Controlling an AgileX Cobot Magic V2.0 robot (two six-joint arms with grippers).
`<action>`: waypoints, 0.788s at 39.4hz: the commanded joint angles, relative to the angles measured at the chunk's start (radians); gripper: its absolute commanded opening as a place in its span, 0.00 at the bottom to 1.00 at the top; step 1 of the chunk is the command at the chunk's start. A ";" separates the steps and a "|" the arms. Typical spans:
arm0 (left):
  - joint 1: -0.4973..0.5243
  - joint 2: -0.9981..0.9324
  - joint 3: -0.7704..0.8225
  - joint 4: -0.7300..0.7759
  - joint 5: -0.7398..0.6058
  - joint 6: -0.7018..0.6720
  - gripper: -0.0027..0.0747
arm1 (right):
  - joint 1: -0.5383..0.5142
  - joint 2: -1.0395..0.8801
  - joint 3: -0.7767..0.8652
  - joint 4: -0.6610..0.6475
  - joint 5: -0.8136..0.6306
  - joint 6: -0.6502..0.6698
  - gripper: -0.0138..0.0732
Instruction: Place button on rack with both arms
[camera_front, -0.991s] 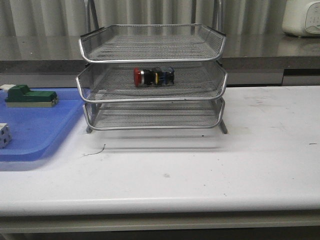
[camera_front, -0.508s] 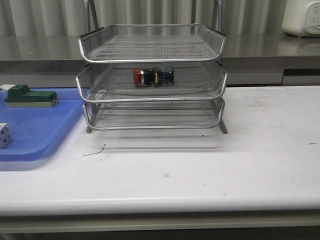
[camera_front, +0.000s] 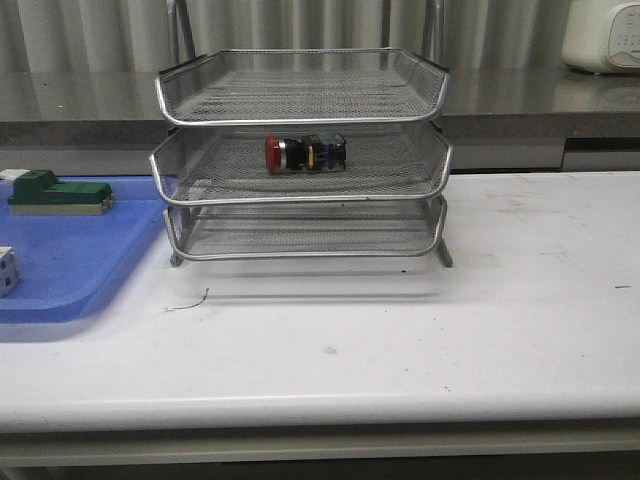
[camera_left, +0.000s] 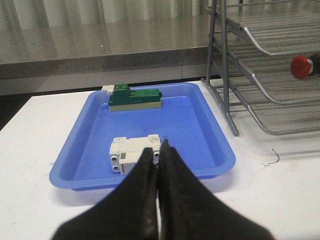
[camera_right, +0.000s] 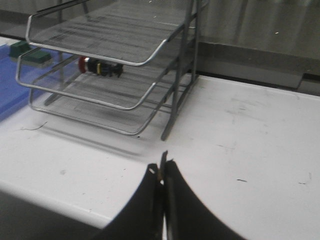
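The button (camera_front: 305, 153) lies on its side on the middle tier of the silver wire rack (camera_front: 300, 118), red head toward the left. The right wrist view shows the button (camera_right: 99, 66) on that same tier, and the left wrist view catches only its red head (camera_left: 301, 66). Neither arm appears in the front view. My left gripper (camera_left: 158, 150) is shut with nothing in it, hovering near the front rim of the blue tray. My right gripper (camera_right: 162, 170) is shut and empty, over the bare white table, well back from the rack (camera_right: 107, 60).
A blue plastic tray (camera_front: 60, 265) sits left of the rack, holding a green block (camera_front: 58, 193) and a white cube (camera_front: 7, 270). A small wire scrap (camera_front: 190, 302) lies on the table in front of the rack. A white appliance (camera_front: 603, 35) stands at the back right.
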 joint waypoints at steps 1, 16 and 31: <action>0.003 -0.021 0.009 -0.001 -0.088 -0.013 0.01 | -0.066 -0.040 0.044 0.001 -0.157 -0.011 0.03; 0.003 -0.021 0.009 -0.001 -0.088 -0.013 0.01 | -0.305 -0.258 0.253 0.082 -0.169 -0.011 0.03; 0.003 -0.021 0.009 -0.001 -0.088 -0.013 0.01 | -0.317 -0.257 0.253 0.078 -0.167 -0.011 0.03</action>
